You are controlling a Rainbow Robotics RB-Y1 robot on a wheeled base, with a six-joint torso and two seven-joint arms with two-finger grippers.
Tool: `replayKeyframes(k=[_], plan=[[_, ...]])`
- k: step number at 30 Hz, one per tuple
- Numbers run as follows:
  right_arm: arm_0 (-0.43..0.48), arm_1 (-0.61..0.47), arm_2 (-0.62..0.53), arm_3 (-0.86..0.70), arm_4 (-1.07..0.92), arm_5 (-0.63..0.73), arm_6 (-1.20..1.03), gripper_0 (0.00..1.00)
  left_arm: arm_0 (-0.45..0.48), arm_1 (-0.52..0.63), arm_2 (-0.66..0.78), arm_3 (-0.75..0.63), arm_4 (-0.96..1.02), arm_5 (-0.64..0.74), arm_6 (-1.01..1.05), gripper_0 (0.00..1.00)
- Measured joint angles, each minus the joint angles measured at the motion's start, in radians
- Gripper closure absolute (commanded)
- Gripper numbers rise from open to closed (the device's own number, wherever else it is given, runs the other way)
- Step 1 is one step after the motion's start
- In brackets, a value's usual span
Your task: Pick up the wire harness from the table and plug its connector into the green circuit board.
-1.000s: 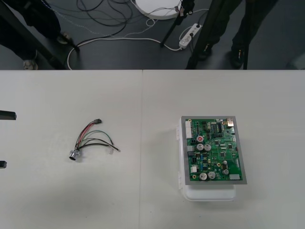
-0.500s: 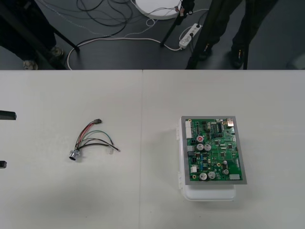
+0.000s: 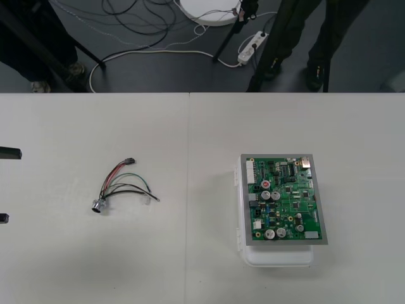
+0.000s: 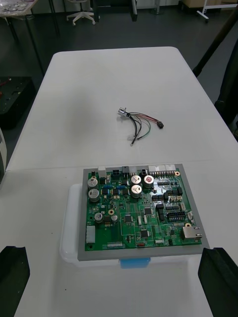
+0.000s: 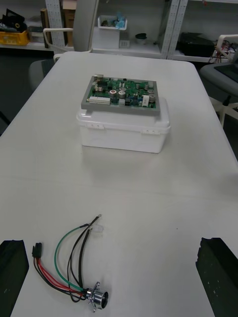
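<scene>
The wire harness (image 3: 120, 185) lies loose on the table's left half, its black plug (image 3: 130, 161) toward the far side and its round metal socket (image 3: 98, 205) toward the near side. Red, black and green wires curl between them. The green circuit board (image 3: 285, 197) rests on its white base (image 3: 278, 256) at the right, nothing plugged in from the harness. My left gripper (image 3: 5, 185) waits open at the left edge, level with the harness (image 5: 69, 267), which lies just ahead of its fingers (image 5: 12, 267). My right gripper (image 4: 115, 257) is open, with the board (image 4: 139, 210) before it and the harness (image 4: 141, 123) beyond.
A seam (image 3: 188, 190) runs down the table between the harness and the board. Bare tabletop surrounds both. Beyond the far edge, dark floor holds cables and a power strip (image 3: 252, 45).
</scene>
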Motion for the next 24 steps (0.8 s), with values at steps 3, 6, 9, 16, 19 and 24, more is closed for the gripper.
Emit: replayKeyframes(k=[3,6,9,16,19,24], plan=[[0.0,0.0,0.0,0.0,0.0,0.0,0.0,0.0,0.0,0.0,0.0,0.0,0.0,0.0,0.0,0.0],[0.0,0.0,0.0,0.0,0.0,0.0,0.0,0.0,0.0,0.0,0.0,0.0,0.0,0.0,0.0,0.0],[0.0,0.0,0.0,0.0,0.0,0.0,0.0,0.0,0.0,0.0,0.0,0.0,0.0,0.0,0.0,0.0],[0.0,0.0,0.0,0.0,0.0,0.0,0.0,0.0,0.0,0.0,0.0,0.0,0.0,0.0,0.0,0.0],[0.001,0.0,0.008,0.002,0.0,0.0,0.0,0.0,0.0,0.0,0.0,0.0,0.0,0.0,0.0,0.0],[0.001,0.0,0.02,0.007,0.0,0.023,0.0,0.0,0.0,0.0,0.0,0.0,0.0,0.0,0.0,0.0]])
